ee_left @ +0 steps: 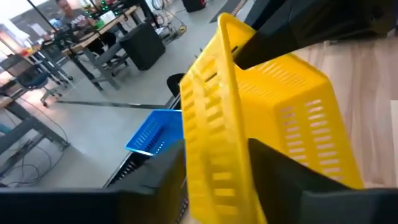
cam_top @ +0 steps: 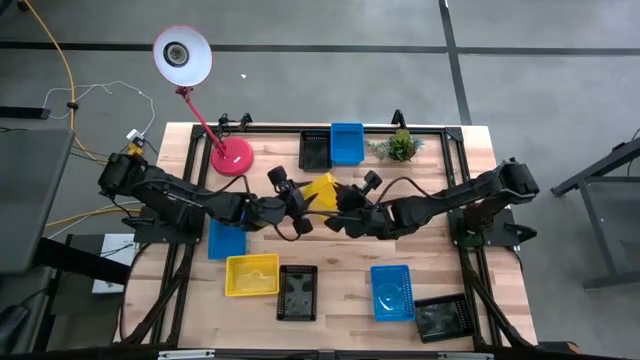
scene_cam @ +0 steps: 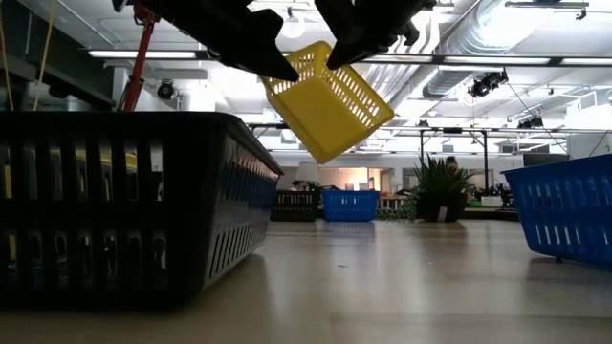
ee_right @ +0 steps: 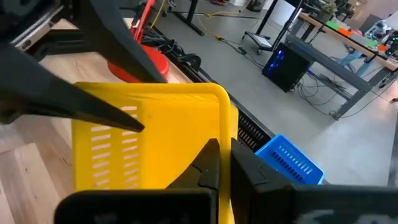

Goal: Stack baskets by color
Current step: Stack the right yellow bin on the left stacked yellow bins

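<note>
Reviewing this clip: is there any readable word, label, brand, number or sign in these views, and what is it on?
None can be read.
Yellow basket, held up between the left gripper and right gripper: bare mesh walls, no label.
Blue basket, black basket, pink lamp: no print shows.
Room beyond the table: no signs show; anything there is too blurred.

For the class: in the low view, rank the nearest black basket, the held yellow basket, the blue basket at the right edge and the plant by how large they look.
1. Black basket, though it sits nearest the camera.
2. Yellow basket, in the air.
3. Blue basket, cut off by the edge, so unsure against the yellow.
4. Plant, far back.
</note>
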`<move>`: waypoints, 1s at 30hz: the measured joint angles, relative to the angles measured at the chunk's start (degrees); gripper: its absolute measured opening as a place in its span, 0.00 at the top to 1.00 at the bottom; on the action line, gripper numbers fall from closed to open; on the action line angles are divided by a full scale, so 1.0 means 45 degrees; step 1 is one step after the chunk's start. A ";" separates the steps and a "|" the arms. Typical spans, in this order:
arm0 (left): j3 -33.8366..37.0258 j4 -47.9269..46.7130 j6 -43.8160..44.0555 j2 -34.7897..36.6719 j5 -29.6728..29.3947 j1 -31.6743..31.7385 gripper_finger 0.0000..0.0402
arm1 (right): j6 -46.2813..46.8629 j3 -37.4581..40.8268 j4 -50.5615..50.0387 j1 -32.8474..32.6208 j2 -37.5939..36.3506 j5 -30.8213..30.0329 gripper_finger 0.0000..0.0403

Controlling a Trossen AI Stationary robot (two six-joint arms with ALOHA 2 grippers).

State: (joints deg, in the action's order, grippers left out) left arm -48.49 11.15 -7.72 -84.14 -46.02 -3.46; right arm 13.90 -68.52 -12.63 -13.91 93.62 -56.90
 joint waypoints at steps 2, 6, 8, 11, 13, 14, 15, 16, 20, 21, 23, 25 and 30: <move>0.0000 -0.0057 0.0004 0.0000 0.0102 0.0027 0.76 | -0.0113 0.0001 -0.0001 -0.0002 0.0000 0.0013 1.00; 0.0000 -0.0199 -0.0278 0.0000 -0.0009 0.0027 0.97 | -0.0374 0.0001 -0.0009 -0.0005 0.0000 0.0223 0.99; 0.0000 -0.0279 -0.0333 0.0000 -0.0178 0.0027 0.97 | -0.0486 0.0001 -0.0008 -0.0018 -0.0035 0.0296 0.96; -0.0009 -0.0727 -0.0326 0.0000 -0.0506 0.0060 0.99 | -0.0748 0.0001 -0.0137 -0.0133 -0.0330 0.0391 0.86; -0.0001 -0.1280 -0.0334 0.0151 -0.0712 0.0102 0.99 | -0.0868 0.0001 -0.0183 -0.0292 -0.0686 0.0189 0.76; 0.0005 -0.1388 -0.0302 0.0218 -0.0885 0.0112 1.00 | -0.0868 0.0001 -0.0198 -0.0420 -0.0904 0.0015 0.71; -0.0003 -0.1425 -0.0226 0.0287 -0.1037 0.0115 1.00 | -0.0876 0.0001 -0.0228 -0.0550 -0.1124 -0.0134 0.66; -0.0002 -0.1699 -0.0184 0.0422 -0.1160 0.0112 1.00 | -0.0950 0.0001 -0.0330 -0.0712 -0.1345 -0.0320 0.61; 0.0000 -0.2791 0.0396 0.1251 -0.1351 0.0095 1.00 | -0.1034 0.0001 -0.1324 -0.1490 -0.2379 -0.1024 0.45; 0.0000 -0.3203 0.0567 0.1534 -0.1356 0.0100 1.00 | -0.0779 0.0001 -0.1633 -0.1686 -0.2634 -0.1191 0.43; 0.0000 -0.3818 0.0979 0.2148 -0.1347 0.0078 1.00 | -0.0023 0.0001 -0.2837 -0.2076 -0.3148 -0.1622 0.39; 0.0000 -0.4728 0.1655 0.2882 -0.1276 -0.0065 1.00 | 0.1110 0.0001 -0.4105 -0.2421 -0.3587 -0.1993 0.38; -0.0005 -0.8466 0.4712 0.4781 0.0264 -0.1022 1.00 | 0.5168 0.0001 -0.8268 -0.3110 -0.4380 -0.2254 0.38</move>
State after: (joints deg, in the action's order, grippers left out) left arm -48.51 -26.95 13.48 -62.62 -44.84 -8.05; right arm 37.16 -68.51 -49.83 -27.91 73.92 -67.05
